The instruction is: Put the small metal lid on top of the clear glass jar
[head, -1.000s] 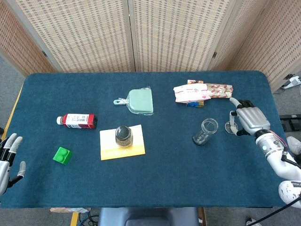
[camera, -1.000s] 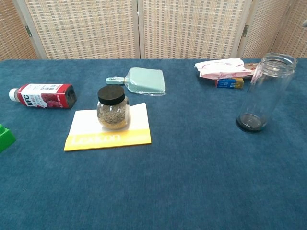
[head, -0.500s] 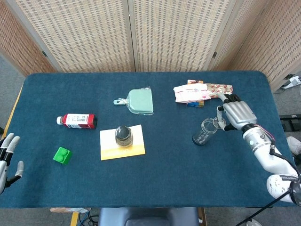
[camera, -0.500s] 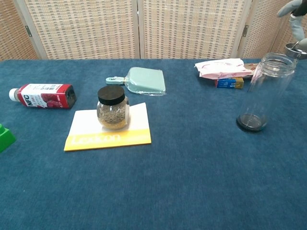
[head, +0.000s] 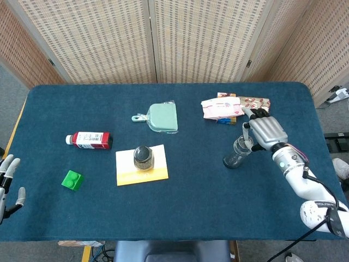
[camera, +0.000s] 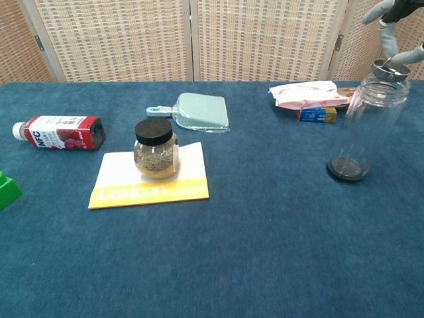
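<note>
The clear glass jar stands upright and uncovered at the table's right. My right hand hovers at its right rim and pinches the small metal lid between its fingertips. The lid sits tilted just over the right edge of the jar's mouth; whether it touches the rim I cannot tell. In the head view the hand hides most of the lid. My left hand hangs off the table's front left corner, fingers apart and holding nothing.
A black-lidded jar stands on a yellow card at centre. A red bottle and a green brick lie to the left. A mint scoop and snack packets lie further back.
My right hand has carried the lid leftward, from the air right of the jar to just over its mouth. My left hand has stayed almost still at the frame edge.
</note>
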`<state>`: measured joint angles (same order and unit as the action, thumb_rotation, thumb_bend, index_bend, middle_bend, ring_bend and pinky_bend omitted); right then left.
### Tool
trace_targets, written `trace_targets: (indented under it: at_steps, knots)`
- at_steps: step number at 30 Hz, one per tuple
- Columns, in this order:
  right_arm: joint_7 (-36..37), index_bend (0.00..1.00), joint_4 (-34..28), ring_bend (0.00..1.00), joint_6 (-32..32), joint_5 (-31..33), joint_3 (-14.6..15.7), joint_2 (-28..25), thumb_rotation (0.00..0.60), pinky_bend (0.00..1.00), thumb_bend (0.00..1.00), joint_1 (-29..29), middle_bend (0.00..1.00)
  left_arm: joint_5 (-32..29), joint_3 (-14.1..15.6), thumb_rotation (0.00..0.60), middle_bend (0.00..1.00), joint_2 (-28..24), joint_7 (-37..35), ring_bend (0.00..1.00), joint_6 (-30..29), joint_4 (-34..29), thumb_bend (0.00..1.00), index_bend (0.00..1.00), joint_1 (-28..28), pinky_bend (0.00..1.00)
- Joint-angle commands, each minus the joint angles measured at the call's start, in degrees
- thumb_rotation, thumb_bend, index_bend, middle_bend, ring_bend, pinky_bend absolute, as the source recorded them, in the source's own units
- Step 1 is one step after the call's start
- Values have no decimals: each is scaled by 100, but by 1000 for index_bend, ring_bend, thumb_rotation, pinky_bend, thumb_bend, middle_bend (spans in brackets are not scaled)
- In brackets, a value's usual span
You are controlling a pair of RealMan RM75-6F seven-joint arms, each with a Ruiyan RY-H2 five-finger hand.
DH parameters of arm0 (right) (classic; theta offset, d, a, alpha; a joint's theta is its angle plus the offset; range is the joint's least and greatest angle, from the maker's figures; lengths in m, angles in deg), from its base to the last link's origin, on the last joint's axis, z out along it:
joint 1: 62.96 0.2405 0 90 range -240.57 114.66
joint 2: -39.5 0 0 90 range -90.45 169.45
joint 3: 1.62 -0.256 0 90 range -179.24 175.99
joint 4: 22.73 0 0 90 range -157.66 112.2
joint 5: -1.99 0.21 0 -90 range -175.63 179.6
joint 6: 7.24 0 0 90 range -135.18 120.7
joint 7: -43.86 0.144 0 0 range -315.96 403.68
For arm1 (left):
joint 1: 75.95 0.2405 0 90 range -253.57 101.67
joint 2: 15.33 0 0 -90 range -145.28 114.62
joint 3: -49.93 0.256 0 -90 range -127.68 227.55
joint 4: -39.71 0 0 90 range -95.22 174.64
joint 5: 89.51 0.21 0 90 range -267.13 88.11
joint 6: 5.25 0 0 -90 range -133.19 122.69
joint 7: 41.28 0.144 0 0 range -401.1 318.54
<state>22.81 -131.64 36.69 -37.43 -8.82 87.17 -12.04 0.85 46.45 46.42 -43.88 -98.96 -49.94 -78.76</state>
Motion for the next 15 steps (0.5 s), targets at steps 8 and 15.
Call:
trace_targets:
  at_steps: [8,15]
  knots:
    - [-92,602,82,0,21,86,118,139,600,0,418,82,0,19,0,600,0,-10,1,0,-27,-11,498,0,14,0]
    - [-107,602,88,0,17,80,169,177,600,0,418,117,0,36,-3,600,0,-17,-9,0,-61,-21,498,0,27,0]
